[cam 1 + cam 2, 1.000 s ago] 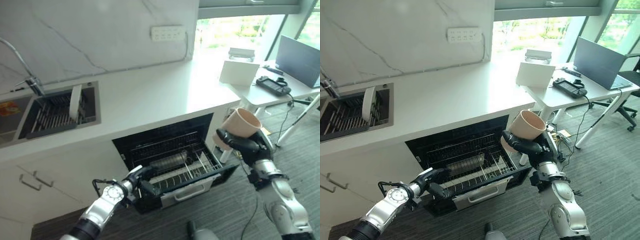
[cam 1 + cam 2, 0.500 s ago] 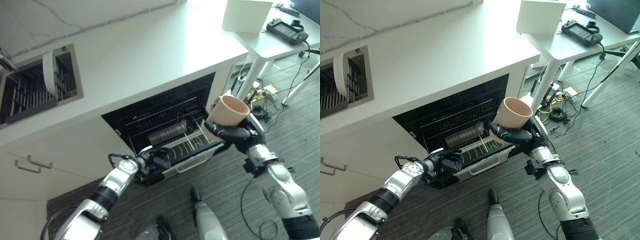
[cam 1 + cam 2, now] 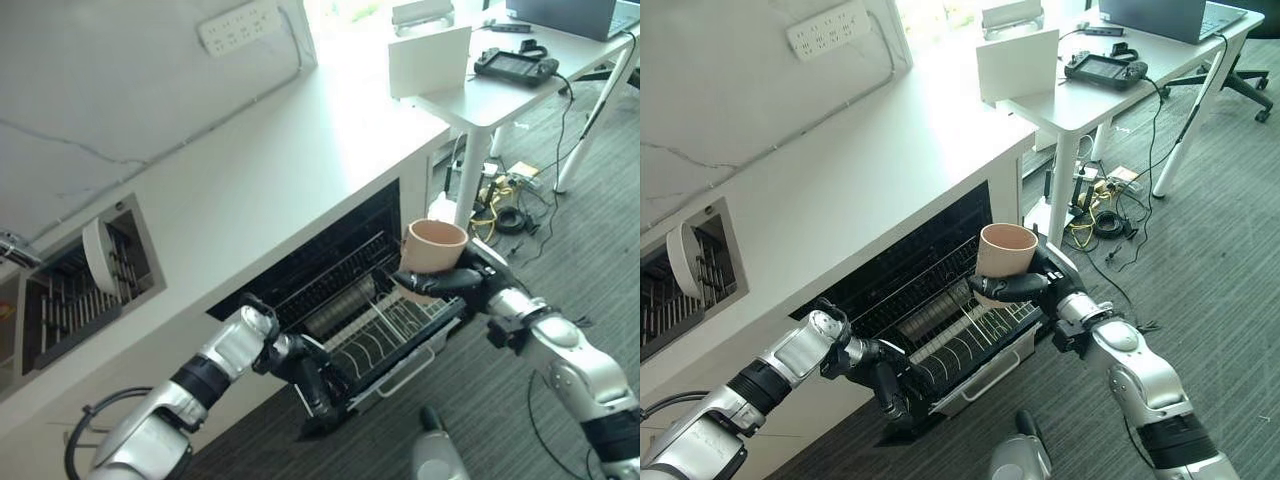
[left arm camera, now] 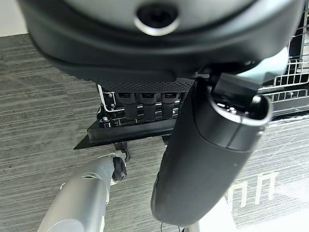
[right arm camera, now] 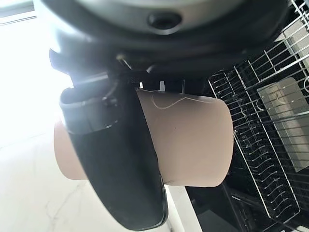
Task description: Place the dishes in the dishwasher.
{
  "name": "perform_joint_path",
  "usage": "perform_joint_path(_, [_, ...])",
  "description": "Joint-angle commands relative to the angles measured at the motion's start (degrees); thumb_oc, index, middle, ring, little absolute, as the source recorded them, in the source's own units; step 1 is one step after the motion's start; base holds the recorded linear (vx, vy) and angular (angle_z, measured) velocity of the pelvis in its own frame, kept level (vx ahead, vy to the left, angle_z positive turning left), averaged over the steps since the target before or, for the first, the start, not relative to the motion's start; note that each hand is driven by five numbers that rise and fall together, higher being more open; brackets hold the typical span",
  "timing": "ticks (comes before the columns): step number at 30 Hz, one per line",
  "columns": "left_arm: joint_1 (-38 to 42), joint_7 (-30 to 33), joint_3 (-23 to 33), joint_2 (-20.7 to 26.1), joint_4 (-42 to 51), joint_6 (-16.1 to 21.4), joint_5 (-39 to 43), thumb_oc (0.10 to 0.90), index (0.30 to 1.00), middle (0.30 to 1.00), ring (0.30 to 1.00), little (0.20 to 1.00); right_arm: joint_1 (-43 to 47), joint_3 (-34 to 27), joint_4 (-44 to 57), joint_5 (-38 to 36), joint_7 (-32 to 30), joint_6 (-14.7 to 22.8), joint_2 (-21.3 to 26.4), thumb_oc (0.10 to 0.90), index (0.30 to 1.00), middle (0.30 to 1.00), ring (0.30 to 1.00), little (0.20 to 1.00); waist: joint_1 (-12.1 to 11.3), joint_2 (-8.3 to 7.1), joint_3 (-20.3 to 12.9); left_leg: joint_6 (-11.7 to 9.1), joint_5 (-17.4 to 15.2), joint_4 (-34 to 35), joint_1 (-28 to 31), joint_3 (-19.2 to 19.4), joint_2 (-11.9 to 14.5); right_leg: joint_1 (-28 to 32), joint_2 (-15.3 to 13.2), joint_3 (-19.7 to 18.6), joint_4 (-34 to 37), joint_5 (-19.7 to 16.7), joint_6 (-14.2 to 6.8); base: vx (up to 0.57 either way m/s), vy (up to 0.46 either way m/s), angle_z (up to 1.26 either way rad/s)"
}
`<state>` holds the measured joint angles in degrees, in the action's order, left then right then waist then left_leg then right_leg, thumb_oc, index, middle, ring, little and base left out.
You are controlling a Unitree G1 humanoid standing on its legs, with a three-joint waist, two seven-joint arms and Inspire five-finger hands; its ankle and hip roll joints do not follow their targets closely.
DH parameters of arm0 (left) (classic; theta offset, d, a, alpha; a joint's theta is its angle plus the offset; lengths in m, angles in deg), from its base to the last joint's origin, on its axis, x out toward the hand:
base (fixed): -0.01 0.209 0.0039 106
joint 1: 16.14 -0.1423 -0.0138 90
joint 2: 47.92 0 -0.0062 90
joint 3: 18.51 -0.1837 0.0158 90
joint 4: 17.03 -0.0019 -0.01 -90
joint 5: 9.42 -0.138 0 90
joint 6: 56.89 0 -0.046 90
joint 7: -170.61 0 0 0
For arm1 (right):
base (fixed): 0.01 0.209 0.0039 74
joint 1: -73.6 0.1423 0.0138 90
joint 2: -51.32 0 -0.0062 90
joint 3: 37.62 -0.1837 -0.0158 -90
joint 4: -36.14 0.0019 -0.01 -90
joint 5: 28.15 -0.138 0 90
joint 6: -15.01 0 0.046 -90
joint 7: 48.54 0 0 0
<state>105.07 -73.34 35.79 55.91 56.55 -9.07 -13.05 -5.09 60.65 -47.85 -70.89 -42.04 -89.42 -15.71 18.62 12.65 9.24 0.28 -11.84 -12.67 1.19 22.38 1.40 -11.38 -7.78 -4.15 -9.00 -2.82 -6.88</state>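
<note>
The cup (image 3: 433, 246) is upright in the right hand (image 3: 462, 281), thumb and fingers wrapped round it, above the rack (image 3: 385, 333) of the open dishwasher (image 3: 330, 262). The left hand (image 3: 300, 362) is open at the rack's front edge. A plate (image 3: 98, 256) stands in the sink (image 3: 138, 252).

We have brought the tan cup (image 3: 434, 246) lower in our right hand (image 3: 455, 282), and now it is over the rack (image 3: 390, 330). Our left hand (image 3: 300, 366) pulled the rack farther out, toward 6 o'clock.
</note>
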Motion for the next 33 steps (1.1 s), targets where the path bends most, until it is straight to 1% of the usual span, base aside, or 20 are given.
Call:
perform_joint_path(1, [-18.3,-27.4,-13.1,-8.3,5.9,-1.4,12.2,0.8,0.9,0.9,0.9,0.9,7.8,-3.6,4.8,0.8,2.9,3.9,-2.2,0.4,0.3,0.3,0.3,0.3,0.3,-3.22,-2.4,-3.7,2.2,-4.5,-7.4,-2.9,5.6,-3.4,0.8,-0.6,-8.2,7.3,-0.6,0.03,0.011,0.03])
perform_joint_path(2, [-18.5,-22.8,-12.6,-8.1,5.8,-1.0,14.8,0.8,0.9,0.9,0.9,0.9,7.7,-3.6,4.8,1.1,3.0,3.8,-2.3,0.4,0.3,0.3,0.3,0.3,0.3,-3.28,-2.4,-3.7,2.2,-4.5,-7.4,-2.9,5.6,-3.3,0.8,-0.6,-8.2,7.3,-0.6,0.05,0.016,0.05])
perform_joint_path(3, [-18.6,-11.2,-10.8,-7.2,5.6,0.1,22.8,0.8,0.9,0.9,0.9,0.9,7.1,-3.9,4.8,1.3,3.1,3.6,-2.1,0.4,0.3,0.3,0.3,0.3,-0.1,-3.44,-2.6,-3.7,2.3,-4.5,-7.3,-3.1,5.6,-3.1,0.7,-0.4,-8.2,7.3,-0.6,0.04,-0.003,0.05])
perform_joint_path(4, [-18.6,-4.1,-9.1,-6.7,5.5,0.7,26.8,0.8,0.9,0.9,0.9,0.9,6.4,-4.3,4.8,1.6,3.3,3.8,-2.0,0.4,0.3,0.3,0.3,0.3,-0.5,-3.55,-2.7,-3.6,2.3,-4.5,-7.2,-3.3,5.5,-2.9,0.6,-0.3,-8.2,7.3,-0.6,0.04,-0.042,0.05])
perform_joint_path(5, [-19.4,16.7,-4.1,-6.1,5.1,4.5,38.8,0.8,0.9,0.9,0.9,0.9,4.3,-6.0,5.0,2.6,3.6,4.3,-1.7,0.4,0.3,0.3,0.3,0.3,-1.7,-4.01,-3.1,-3.5,2.5,-4.5,-7.1,-3.9,5.4,-2.3,0.3,0.5,-8.2,7.3,-0.7,0.03,-0.062,0.04])
perform_joint_path(7, [-20.5,26.7,0.2,-5.0,5.2,10.0,42.3,0.8,0.9,0.9,0.9,0.9,1.8,-8.2,5.8,3.0,3.3,4.9,-1.2,0.4,0.3,0.3,0.3,0.3,-3.2,-4.42,-3.5,-3.5,3.1,-4.5,-7.5,-4.6,5.6,-2.3,0.1,1.2,-8.2,6.9,-0.6,0.0,-0.092,0.04])
perform_joint_path(9, [-22.7,33.9,5.3,-4.2,7.0,13.5,43.8,0.8,0.9,0.9,0.9,0.9,-0.6,-10.4,6.5,3.5,2.5,5.8,-0.6,0.4,0.3,0.3,0.3,0.3,-5.0,-5.01,-3.5,-3.5,3.0,-4.5,-7.5,-5.9,5.4,-1.6,-0.4,2.3,-8.2,7.2,-0.8,-0.01,-0.093,0.21])
perform_joint_path(10, [-23.4,35.8,7.3,-3.9,7.8,14.1,44.5,0.8,0.9,0.9,0.9,0.9,-1.2,-11.0,6.7,4.0,1.9,6.1,-0.5,0.4,0.3,0.3,0.3,0.3,-5.8,-5.31,-3.7,-3.5,3.5,-4.5,-8.1,-6.2,5.5,-2.1,-0.4,2.6,-8.2,6.8,-0.6,-0.03,-0.091,0.48])
perform_joint_path(12, [-24.7,40.1,10.8,-3.5,9.3,18.2,45.3,0.8,0.9,0.9,0.9,0.9,-2.4,-11.9,7.0,5.1,0.4,6.8,-0.2,0.4,0.3,0.3,0.3,0.3,-7.1,-6.03,-3.8,-3.5,3.8,-4.5,-8.5,-7.0,5.6,-1.9,-0.8,3.5,-8.2,6.6,-0.7,-0.03,-0.121,0.45])
perform_joint_path(13, [-25.5,42.9,14.4,-3.4,10.8,20.5,45.3,0.8,0.9,0.9,0.9,0.9,-3.0,-12.5,6.3,6.2,-0.9,7.7,-0.2,0.4,0.3,0.3,0.3,0.3,-8.5,-7.0,-3.8,-3.6,4.2,-4.5,-8.7,-7.8,5.7,-1.6,-1.1,4.5,-8.2,6.4,-0.5,-0.03,-0.169,0.35])
perform_joint_path(14, [-25.8,44.6,16.1,-3.7,11.2,21.8,45.3,0.8,0.9,0.9,0.9,0.9,-3.2,-12.8,5.8,6.5,-1.6,7.9,-0.2,0.4,0.3,0.3,0.3,0.3,-9.2,-7.6,-3.7,-3.6,4.3,-4.5,-8.9,-8.3,5.8,-1.5,-1.2,5.0,-8.2,6.3,-0.5,-0.02,-0.182,0.28])
perform_joint_path(15, [-25.9,46.1,17.4,-4.0,11.8,22.5,45.1,0.8,0.9,0.9,0.9,0.9,-3.2,-13.0,5.4,6.7,-2.2,8.1,-0.3,0.4,0.3,0.3,0.3,0.3,-9.6,-8.18,-3.7,-3.6,4.4,-4.5,-9.0,-8.7,5.9,-1.3,-1.3,5.5,-8.2,6.3,-0.4,-0.01,-0.176,0.41])
perform_joint_path(16, [-25.9,48.1,18.9,-4.4,12.4,24.8,44.2,0.8,0.9,0.9,0.9,0.9,-3.2,-13.4,4.8,7.1,-2.9,7.9,-0.2,0.4,0.3,0.3,0.3,0.3,-10.4,-9.05,-3.6,-3.7,4.5,-4.5,-9.1,-9.1,6.0,-1.1,-1.3,6.1,-8.2,6.3,-0.4,-0.02,-0.183,0.4])
perform_joint_path(17, [-25.8,49.5,19.7,-4.7,13.0,25.6,43.7,0.8,0.9,0.9,0.9,0.9,-3.0,-13.5,4.3,7.1,-3.6,7.8,0.0,0.4,0.3,0.3,0.3,0.3,-10.9,-9.7,-3.5,-3.7,4.7,-4.5,-9.3,-9.5,6.1,-0.9,-1.3,6.5,-8.2,6.3,-0.3,-0.04,-0.216,0.36])
perform_joint_path(18, [-25.5,50.5,20.6,-5.2,13.7,27.4,44.1,0.8,0.9,0.9,0.9,0.9,-2.6,-13.8,3.7,7.2,-4.4,7.6,0.4,0.4,0.3,0.3,0.3,0.3,-11.6,-10.73,-3.2,-3.8,5.0,-4.5,-9.6,-10.0,6.3,-0.8,-1.2,7.0,-8.2,6.3,-0.3,-0.05,-0.25,0.33])
perform_joint_path(19, [-25.0,51.6,21.4,-5.8,15.7,29.0,42.3,0.8,0.9,0.9,0.9,0.9,-2.5,-14.3,3.0,7.1,-5.0,7.2,0.6,0.4,0.3,0.3,0.3,0.3,-12.5,-12.01,-2.8,-3.9,5.3,-4.5,-10.0,-10.7,6.6,-0.7,-1.2,7.6,-8.2,6.2,-0.2,-0.05,-0.238,0.28])
perform_joint_path(21, [-24.2,53.0,21.2,-5.4,16.7,30.2,41.3,0.8,0.9,0.9,0.9,0.9,-2.0,-14.2,2.3,7.6,-5.9,6.5,0.9,0.4,0.3,0.3,0.3,0.3,-13.4,-13.41,-2.4,-3.9,5.4,-4.5,-10.1,-11.2,6.8,-0.5,-1.1,8.1,-8.2,5.9,-0.3,-0.02,-0.196,0.12])
perform_joint_path(23, [-23.4,53.8,21.1,-5.1,17.2,30.4,40.6,0.8,0.9,0.9,0.9,0.9,-1.4,-13.7,1.3,7.7,-6.6,5.7,1.4,0.4,0.3,0.3,0.3,0.3,-14.0,-14.26,-2.2,-3.9,5.5,-4.5,-10.2,-11.4,7.0,-0.4,-1.0,8.4,-8.2,5.8,-0.4,0.0,-0.13,0.0])
perform_joint_path(27, [-22.5,54.0,20.7,-4.4,17.8,30.3,40.4,0.8,0.9,0.9,0.9,0.9,0.0,-12.4,-1.1,8.1,-8.2,4.7,2.0,0.4,0.3,0.3,0.3,0.3,-15.0,-15.52,-1.9,-4.0,5.7,-4.5,-10.3,-11.9,7.5,0.0,-0.7,9.0,-8.2,5.6,-0.6,0.01,-0.111,0.07])
perform_joint_path(33, [-22.0,53.2,20.8,-3.4,18.9,29.8,40.1,0.8,0.9,0.9,0.9,0.9,0.7,-11.6,-5.3,8.5,-9.4,3.2,2.4,0.4,0.3,0.3,0.3,0.3,-16.2,-16.68,-1.6,-4.0,6.0,-4.5,-10.4,-12.4,8.1,0.5,-0.5,9.5,-8.2,5.4,-0.9,0.02,-0.094,0.06])
